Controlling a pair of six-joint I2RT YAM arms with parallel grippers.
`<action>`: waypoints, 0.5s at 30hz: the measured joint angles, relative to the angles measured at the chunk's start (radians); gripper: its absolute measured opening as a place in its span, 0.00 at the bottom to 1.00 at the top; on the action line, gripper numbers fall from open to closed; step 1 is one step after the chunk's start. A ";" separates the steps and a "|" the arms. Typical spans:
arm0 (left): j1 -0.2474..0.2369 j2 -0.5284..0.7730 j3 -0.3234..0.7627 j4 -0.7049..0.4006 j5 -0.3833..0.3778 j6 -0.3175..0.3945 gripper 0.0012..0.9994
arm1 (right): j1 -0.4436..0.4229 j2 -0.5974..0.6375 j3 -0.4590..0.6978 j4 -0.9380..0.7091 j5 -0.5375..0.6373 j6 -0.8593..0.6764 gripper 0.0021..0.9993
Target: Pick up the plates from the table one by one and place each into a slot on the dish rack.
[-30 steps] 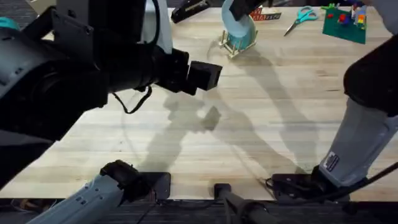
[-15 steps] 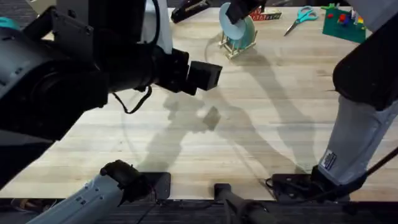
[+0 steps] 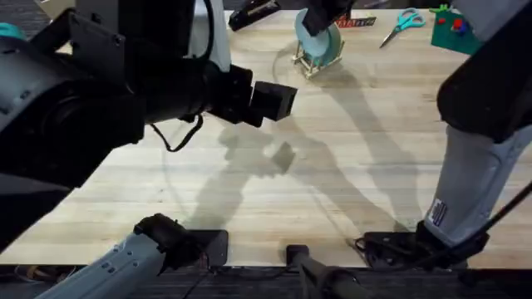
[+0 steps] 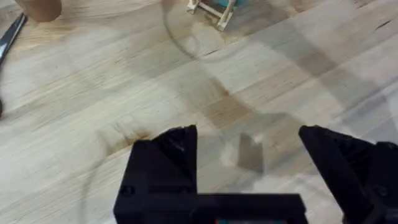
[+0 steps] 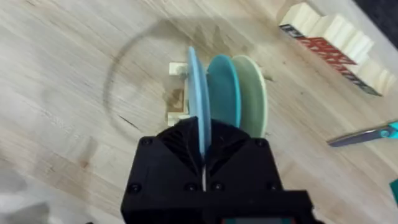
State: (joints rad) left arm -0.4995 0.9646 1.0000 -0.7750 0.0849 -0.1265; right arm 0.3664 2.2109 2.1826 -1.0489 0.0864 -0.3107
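My right gripper [image 5: 202,163] is shut on the rim of the sky-blue plate [image 5: 195,93], which it holds upright and edge-on over the dish rack [image 5: 176,93]. The turquoise plate [image 5: 224,93] stands upright in the rack right beside it, and a cream plate [image 5: 254,93] stands behind that. From overhead, the rack [image 3: 314,60] is at the table's far middle, with the right gripper [image 3: 321,15] on the sky-blue plate [image 3: 319,39]. The left gripper [image 4: 249,152] hangs open over bare table [image 4: 93,93], large and dark in the overhead view [image 3: 276,100].
Scissors [image 3: 405,21], a green baseplate with bricks [image 3: 455,29] and a red-labelled wooden block [image 5: 329,37] lie at the far right, beyond the rack. A dark tool [image 3: 253,12] lies at the far edge to the rack's left. The right arm's base [image 3: 399,247] is at the near edge.
The right arm has swung slightly left and the sky-blue plate has turned more edge-on and come down closer over the rack. The left arm has not moved.
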 joint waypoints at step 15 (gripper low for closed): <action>0.000 0.000 0.000 0.000 0.000 0.000 0.99 | 0.001 0.034 0.000 -0.002 0.000 0.019 0.03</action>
State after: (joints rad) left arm -0.4995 0.9647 1.0000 -0.7750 0.0849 -0.1265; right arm 0.3672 2.2452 2.1826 -1.0508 0.0868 -0.2914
